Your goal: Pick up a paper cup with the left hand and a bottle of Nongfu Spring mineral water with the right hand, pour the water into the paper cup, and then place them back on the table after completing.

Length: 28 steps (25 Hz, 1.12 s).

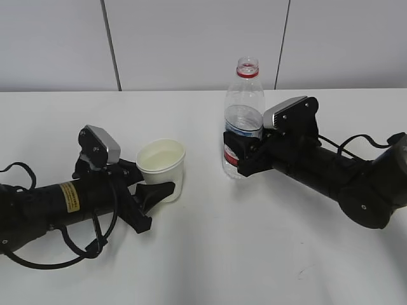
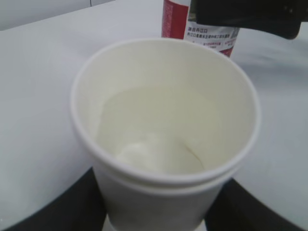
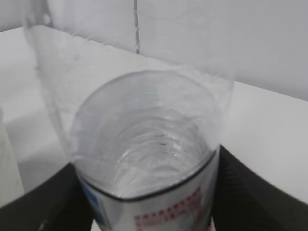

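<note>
A white paper cup (image 1: 162, 166) is tilted just above the white table (image 1: 254, 254) and holds clear water (image 2: 159, 130). My left hand, the arm with the yellow sticker, has its gripper (image 1: 166, 179) shut on the cup's lower part. In the left wrist view its black fingers (image 2: 57, 207) press both sides of the cup (image 2: 163, 192). The uncapped Nongfu Spring bottle (image 1: 243, 114) stands upright on the table, partly full. My right hand's gripper (image 1: 238, 152) is shut on its labelled lower half. In the right wrist view the fingers (image 3: 250, 197) flank the bottle (image 3: 149, 144).
Grey wall panels rise behind the table's far edge. Black cables trail from both arms, at the lower left (image 1: 38, 257) and at the right (image 1: 356, 140). The cup and the bottle are about one cup's width apart.
</note>
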Each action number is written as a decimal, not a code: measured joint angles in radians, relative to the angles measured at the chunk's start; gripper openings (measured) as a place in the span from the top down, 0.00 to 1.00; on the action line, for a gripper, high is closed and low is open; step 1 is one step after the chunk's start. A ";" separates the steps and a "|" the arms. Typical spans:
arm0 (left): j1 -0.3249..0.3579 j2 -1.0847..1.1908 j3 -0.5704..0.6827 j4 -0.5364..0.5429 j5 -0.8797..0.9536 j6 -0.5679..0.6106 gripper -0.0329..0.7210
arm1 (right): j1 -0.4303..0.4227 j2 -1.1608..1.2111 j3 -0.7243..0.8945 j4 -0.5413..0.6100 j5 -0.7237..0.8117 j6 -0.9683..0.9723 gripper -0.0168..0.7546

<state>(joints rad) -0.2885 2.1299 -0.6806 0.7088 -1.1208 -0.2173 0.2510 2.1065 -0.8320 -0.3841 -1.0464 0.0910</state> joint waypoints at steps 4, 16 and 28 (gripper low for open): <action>0.000 0.010 0.000 -0.007 -0.001 0.010 0.48 | 0.000 0.000 0.000 -0.002 0.015 0.000 0.38; 0.000 0.033 0.000 -0.014 -0.007 0.013 0.46 | 0.000 0.000 0.000 -0.008 0.021 -0.002 0.38; 0.000 0.034 0.000 -0.014 -0.007 0.010 0.43 | 0.000 0.000 0.000 -0.008 0.043 -0.002 0.37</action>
<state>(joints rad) -0.2885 2.1641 -0.6806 0.6950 -1.1277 -0.2076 0.2510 2.1065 -0.8320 -0.3924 -1.0033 0.0886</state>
